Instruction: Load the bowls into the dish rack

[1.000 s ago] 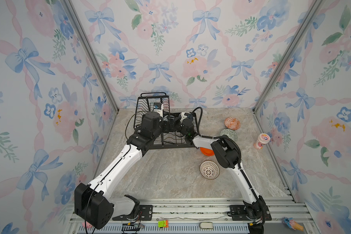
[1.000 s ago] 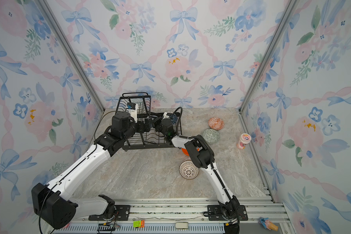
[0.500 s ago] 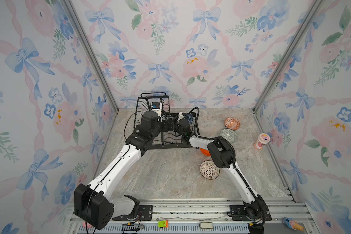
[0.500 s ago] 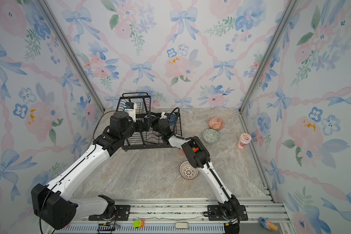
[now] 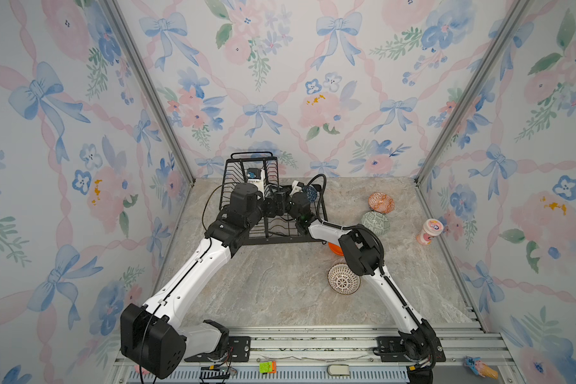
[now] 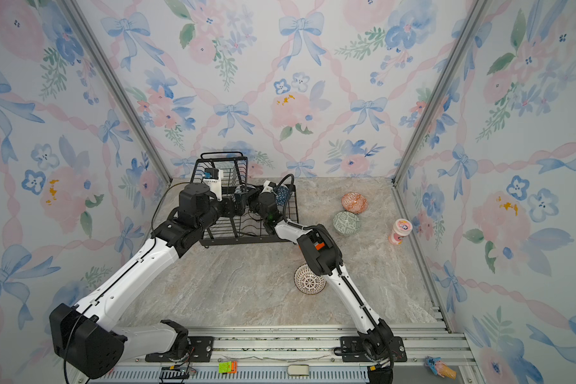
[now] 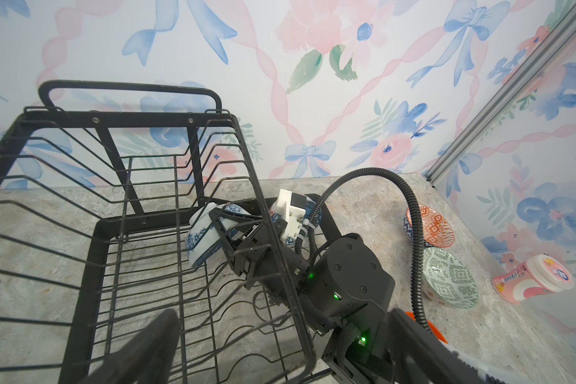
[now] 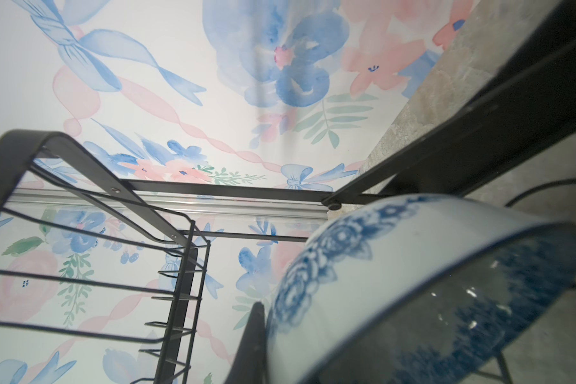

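**Both top views.** Black wire two-tier dish rack with both arms reaching in. A blue geometric bowl apparently stands at its base tray's end. Loose on the counter:
- white bowl with dark radial lines
- plain orange bowl
- pale green patterned bowl
- orange-white patterned bowl
- tall pink cup

**Left wrist view.** Right hand clenched on a tilted blue-white floral bowl, low inside the rack. Left hand spread wide, empty.

**Right wrist view.** That bowl's rim is pinched against one finger.

**Step, as judged.** Placing. Next, seat the bowl between the wires, then let go.

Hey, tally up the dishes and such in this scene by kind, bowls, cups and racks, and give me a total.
Bowls: 6 (orange-white, pale green, plain orange, white radial-lined, blue geometric, blue-white floral)
Cups: 1, the pink cup
Dish racks: 1
Total: 8
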### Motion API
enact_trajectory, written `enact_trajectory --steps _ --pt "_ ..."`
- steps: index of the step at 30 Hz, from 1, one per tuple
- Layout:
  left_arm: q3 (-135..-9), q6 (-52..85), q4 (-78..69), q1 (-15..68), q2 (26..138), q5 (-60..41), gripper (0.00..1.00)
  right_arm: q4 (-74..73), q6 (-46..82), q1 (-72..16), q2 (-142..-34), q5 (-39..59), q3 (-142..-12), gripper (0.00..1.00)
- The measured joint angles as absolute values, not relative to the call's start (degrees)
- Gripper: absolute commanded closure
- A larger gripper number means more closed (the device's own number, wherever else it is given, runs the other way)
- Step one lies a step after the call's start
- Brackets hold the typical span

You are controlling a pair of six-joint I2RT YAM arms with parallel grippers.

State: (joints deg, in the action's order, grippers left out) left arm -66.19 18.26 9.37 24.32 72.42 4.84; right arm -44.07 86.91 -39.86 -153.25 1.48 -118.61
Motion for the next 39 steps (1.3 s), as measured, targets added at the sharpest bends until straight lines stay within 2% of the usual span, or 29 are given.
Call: enact_trajectory --steps 28,39 --pt "-66.08 19.57 9.47 23.40 72.03 3.51 0.02 -45.19 86.35 -40.49 -154.85 -6.39 -119.02 1.00" --pt "-66.04 19.77 9.43 23.20 71.94 3.33 0.02 -48.42 87.11 -40.91 -152.88 -10.68 -113.75 0.92"
